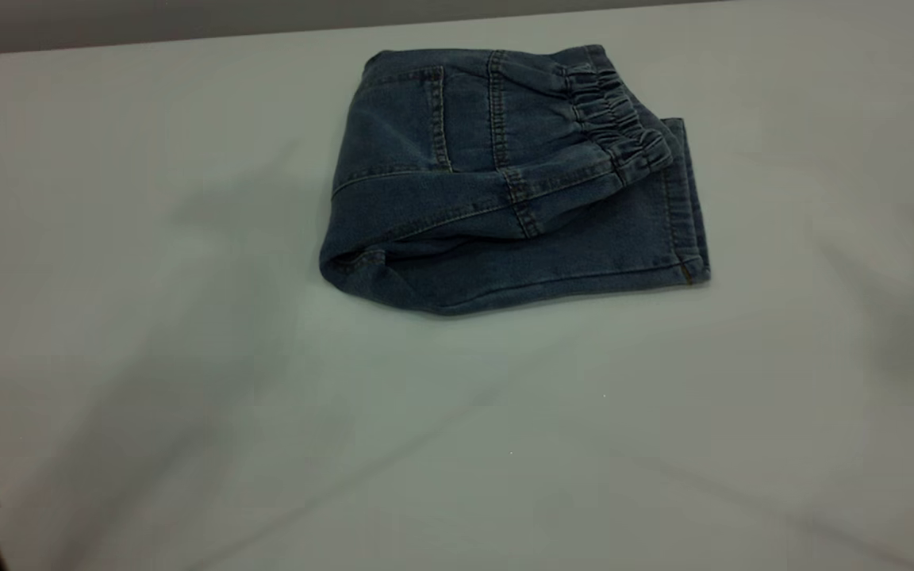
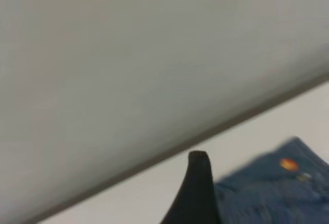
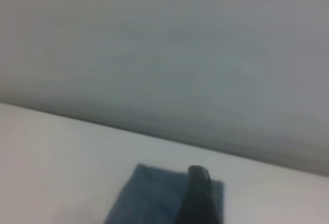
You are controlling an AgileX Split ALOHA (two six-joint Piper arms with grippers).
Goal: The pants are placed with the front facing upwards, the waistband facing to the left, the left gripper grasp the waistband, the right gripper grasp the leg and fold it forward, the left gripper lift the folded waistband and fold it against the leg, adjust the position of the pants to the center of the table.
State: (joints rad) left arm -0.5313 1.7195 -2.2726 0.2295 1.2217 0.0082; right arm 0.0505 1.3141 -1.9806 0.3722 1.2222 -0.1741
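- Desk [image 1: 147,357] is pale and takes up almost everything, with soft shadows lying on it.
- Pants [image 1: 505,182] sit folded into a compact blue bundle toward the far middle of the desk, waistband [image 1: 620,119] on top at the right end.
- Left tool [image 2: 198,183]: only one dark fingertip shows near the denim, so I can't tell its state.
- Right tool [image 3: 198,193]: same, can't tell.

No legible text, label or number anywhere (only a blurred print on the pants [image 2: 288,193])
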